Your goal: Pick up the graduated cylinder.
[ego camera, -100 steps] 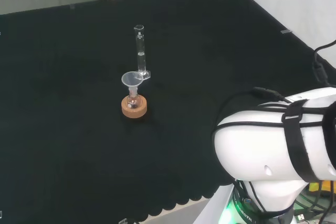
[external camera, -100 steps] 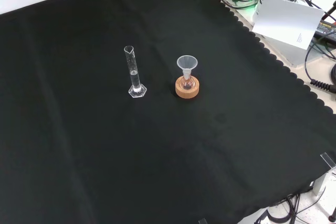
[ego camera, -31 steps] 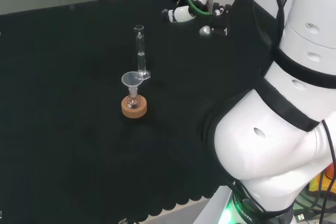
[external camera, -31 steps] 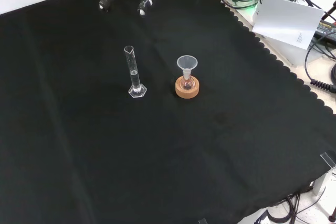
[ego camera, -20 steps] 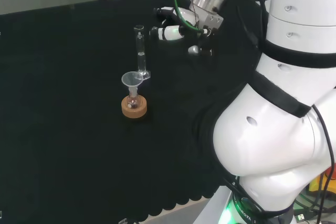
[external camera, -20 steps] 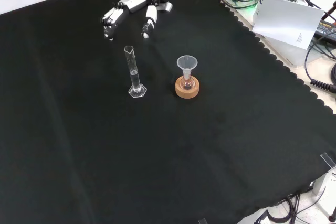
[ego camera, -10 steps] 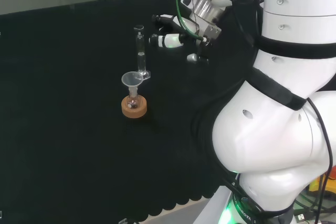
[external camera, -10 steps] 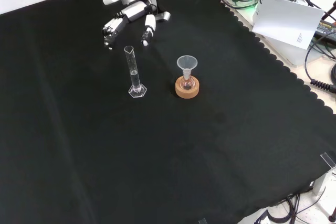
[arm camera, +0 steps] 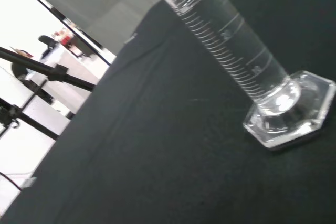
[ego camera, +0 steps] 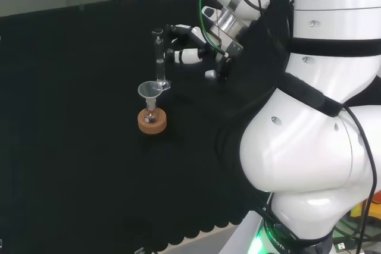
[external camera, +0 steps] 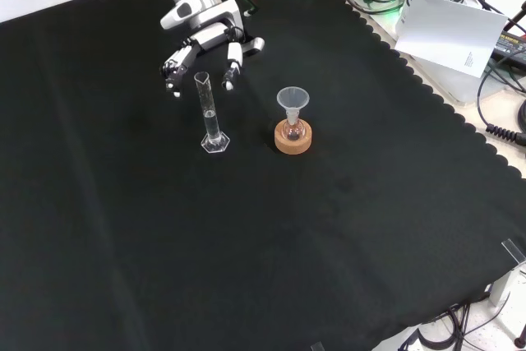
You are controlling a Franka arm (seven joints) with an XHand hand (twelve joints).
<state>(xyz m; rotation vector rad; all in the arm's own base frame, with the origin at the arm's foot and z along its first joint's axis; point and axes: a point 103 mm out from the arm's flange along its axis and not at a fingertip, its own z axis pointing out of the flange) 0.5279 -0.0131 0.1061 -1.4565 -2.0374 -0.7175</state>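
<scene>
Funnel flask near cylinder; elsewhere open cloth.

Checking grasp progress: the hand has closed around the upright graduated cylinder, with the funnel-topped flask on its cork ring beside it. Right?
Not quite. In the front view the hand is open, fingers spread near the top of the graduated cylinder, not closed around it. The cylinder stands upright beside the funnel-topped flask on its cork ring.

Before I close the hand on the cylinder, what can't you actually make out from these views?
- Contact: in the head view the hand overlaps the graduated cylinder; in the front view its fingers flank the rim. Neither settles whether they touch.
- Cylinder top: cut off by the wrist view's edge.
- Flask contents: the flask under the funnel, on the cork ring, is too small in both wide views.
</scene>
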